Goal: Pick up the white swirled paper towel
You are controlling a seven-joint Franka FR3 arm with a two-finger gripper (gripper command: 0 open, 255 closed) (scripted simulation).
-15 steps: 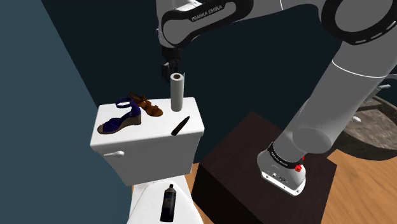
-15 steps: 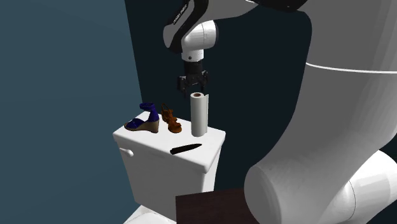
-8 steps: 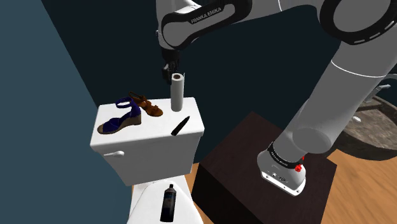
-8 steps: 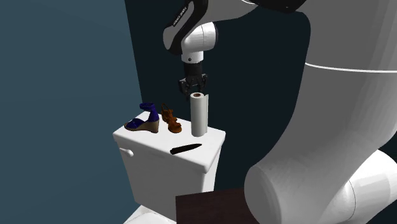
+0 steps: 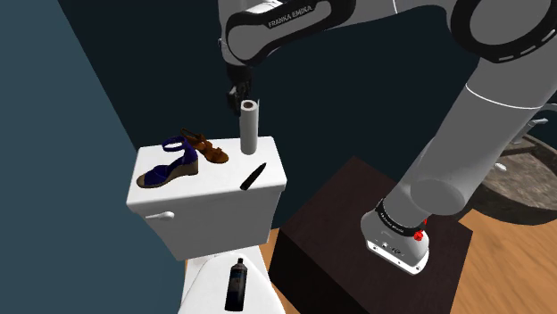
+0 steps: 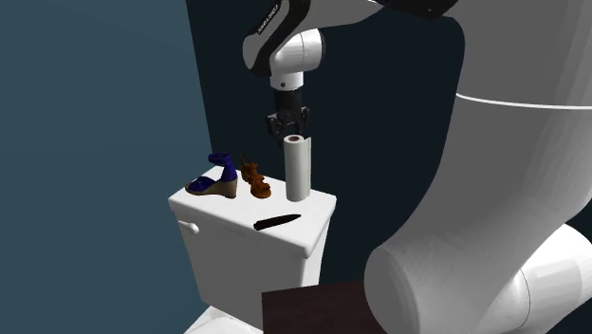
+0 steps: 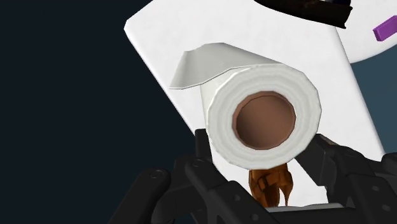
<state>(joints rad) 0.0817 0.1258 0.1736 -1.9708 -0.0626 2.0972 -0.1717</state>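
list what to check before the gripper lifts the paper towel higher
1. Gripper closed on the roll: ok, its fingers stand apart only by the roll's width.
2. Paper towel roll centred between the fingers: ok, judging by the wrist view.
3. Paper towel roll upright, slightly off the tank lid: ok.
4. Fingertips low enough to clasp: ok, they are around the roll's upper sides.
5. Brown sandal and slim black object apart from the roll: ok.

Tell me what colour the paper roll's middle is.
The core is brown, clearest in the wrist view.
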